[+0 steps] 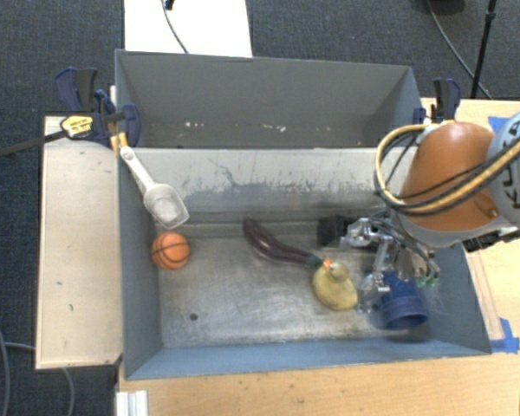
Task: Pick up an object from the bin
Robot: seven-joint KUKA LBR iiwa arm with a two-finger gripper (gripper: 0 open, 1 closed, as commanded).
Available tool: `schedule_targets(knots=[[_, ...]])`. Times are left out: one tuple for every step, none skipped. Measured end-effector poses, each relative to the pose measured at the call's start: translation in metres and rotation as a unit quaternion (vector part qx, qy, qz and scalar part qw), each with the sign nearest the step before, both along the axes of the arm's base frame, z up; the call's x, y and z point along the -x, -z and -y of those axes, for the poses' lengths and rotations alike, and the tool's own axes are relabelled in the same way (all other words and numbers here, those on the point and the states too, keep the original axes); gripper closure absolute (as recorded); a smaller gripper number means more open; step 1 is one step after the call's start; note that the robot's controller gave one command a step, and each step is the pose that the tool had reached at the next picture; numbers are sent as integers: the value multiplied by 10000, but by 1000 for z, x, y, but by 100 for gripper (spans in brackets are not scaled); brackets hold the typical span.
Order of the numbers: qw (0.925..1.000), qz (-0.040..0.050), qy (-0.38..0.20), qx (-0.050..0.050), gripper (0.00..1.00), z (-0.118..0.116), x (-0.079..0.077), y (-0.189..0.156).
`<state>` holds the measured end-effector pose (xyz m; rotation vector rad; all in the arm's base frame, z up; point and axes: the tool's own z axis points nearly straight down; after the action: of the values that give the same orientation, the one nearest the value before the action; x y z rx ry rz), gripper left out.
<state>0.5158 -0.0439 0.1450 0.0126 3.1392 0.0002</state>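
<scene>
In the camera view, the arm is reaching into the grey metal bin [260, 102] from the right. Its orange cover [446, 185] is sitting above the bin's right wall, with looped cables [390, 189] running around it. The gripper [380, 276] is hanging low over the front right part of the bin floor. It is standing between a yellow rubber duck [334, 290] on its left and a blue cup [403, 308] on its right. Both things are lying just beside the gripper, and whether it is touching either one cannot be told. Whether the claw is spread or pressed together cannot be told either, since its lower end is blending into the metal parts around it. A small black object [332, 229] is lying behind the duck, close to the foot of the back wall. A dark purple eggplant-shaped toy [269, 241] is lying on the middle of the floor, its thin end pointing toward the duck. Well apart from the gripper, at the left side, an orange toy basketball [171, 250] is resting on the floor. Just behind the ball, a white scoop [160, 202] is leaning in the back left corner, its handle running up toward the rim.
</scene>
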Motion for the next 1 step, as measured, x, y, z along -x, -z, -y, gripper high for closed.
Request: schedule_targets(knots=[[9879, 133, -1541, 74, 100, 0, -14, 59]])
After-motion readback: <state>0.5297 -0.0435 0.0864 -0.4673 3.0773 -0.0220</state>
